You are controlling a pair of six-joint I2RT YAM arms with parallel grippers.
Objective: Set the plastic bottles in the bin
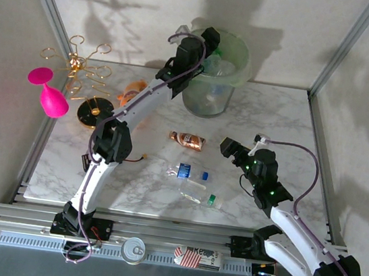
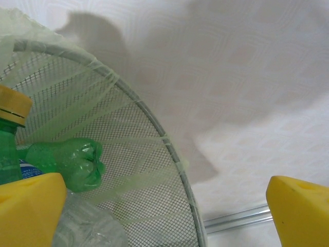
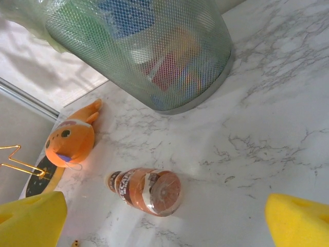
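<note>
The bin (image 1: 206, 99), a round mesh basket with a pale-green liner, stands at the back of the table. My left gripper (image 1: 210, 43) hovers over its rim (image 2: 154, 126), open with nothing between the yellow pads (image 2: 31, 208). Inside lie a green bottle (image 2: 72, 162) and a clear one (image 2: 87, 226). An amber-brown bottle (image 1: 187, 140) lies on its side mid-table. My right gripper (image 1: 227, 147) stands open just right of it, the amber bottle (image 3: 149, 190) ahead of its jaws (image 3: 164, 216). Two clear bottles (image 1: 187, 172) (image 1: 200, 196) lie nearer the front.
An orange plush toy (image 1: 133, 92) (image 3: 69, 141) sits left of the bin (image 3: 154, 56). A pink wine glass (image 1: 49, 93) and a gold wire rack (image 1: 84, 70) stand at the far left. A can (image 1: 134, 249) and a flattened pack (image 1: 199, 257) rest on the front rail.
</note>
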